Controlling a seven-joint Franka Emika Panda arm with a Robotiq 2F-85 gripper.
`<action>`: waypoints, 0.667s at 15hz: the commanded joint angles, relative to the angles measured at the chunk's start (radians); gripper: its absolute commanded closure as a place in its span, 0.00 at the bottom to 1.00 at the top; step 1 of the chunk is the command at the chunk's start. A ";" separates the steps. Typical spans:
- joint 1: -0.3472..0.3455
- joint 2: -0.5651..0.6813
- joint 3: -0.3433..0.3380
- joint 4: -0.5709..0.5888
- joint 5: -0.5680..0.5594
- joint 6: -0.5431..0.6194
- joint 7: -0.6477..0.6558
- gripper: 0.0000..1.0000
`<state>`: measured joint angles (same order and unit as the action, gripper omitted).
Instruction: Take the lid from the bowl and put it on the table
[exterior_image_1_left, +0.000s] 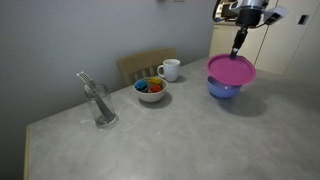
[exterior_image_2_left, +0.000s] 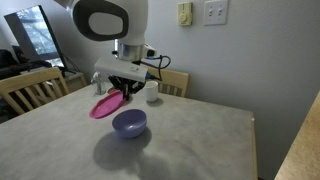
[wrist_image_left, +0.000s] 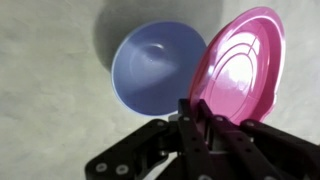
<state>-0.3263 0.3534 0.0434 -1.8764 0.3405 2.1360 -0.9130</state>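
Pinching the flat round magenta-pink plastic lid (exterior_image_1_left: 231, 70) by one edge, the Robotiq gripper (exterior_image_1_left: 236, 52) reaches down from the top of an exterior view, its fingers closed on the rim. The lid hangs just above the plain blue round plastic bowl (exterior_image_1_left: 224, 91) and overlaps the bowl's top from this angle, with its broad face turned mostly upward. An edge grip seems sensible to me: the disc looks too wide to span, and its slight raised rim gives the fingers something to bite.

In an exterior view that shows the arm's white body, the gripper (exterior_image_2_left: 122, 92) holds the lid (exterior_image_2_left: 104, 106) in the air. The lid is beside the bowl (exterior_image_2_left: 129, 123) rather than over it, and clear of the large grey speckled stone-look table (exterior_image_2_left: 200, 140). The disc slopes, with the held edge high and the free edge drooping away from the arm. I judge this comes from being held at one side only.

In the wrist view, the gripper (wrist_image_left: 203, 112) clamps the near rim, and the lid (wrist_image_left: 238, 75) stretches away toward the upper right, showing a ringed face. A round disc has no true long axis, so the line that matters runs from the pinched edge to the far edge. The bowl (wrist_image_left: 155, 68) sits uncovered and empty on the table (wrist_image_left: 40, 90). The lifting looks done; lowering remains, and the drooping edge will likely touch first.
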 joint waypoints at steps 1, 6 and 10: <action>0.032 0.001 -0.005 0.051 0.016 -0.100 -0.056 0.97; 0.130 0.018 -0.006 0.111 -0.054 -0.110 0.016 0.97; 0.220 0.051 -0.001 0.171 -0.165 -0.103 0.147 0.97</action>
<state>-0.1559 0.3605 0.0451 -1.7701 0.2423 2.0426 -0.8418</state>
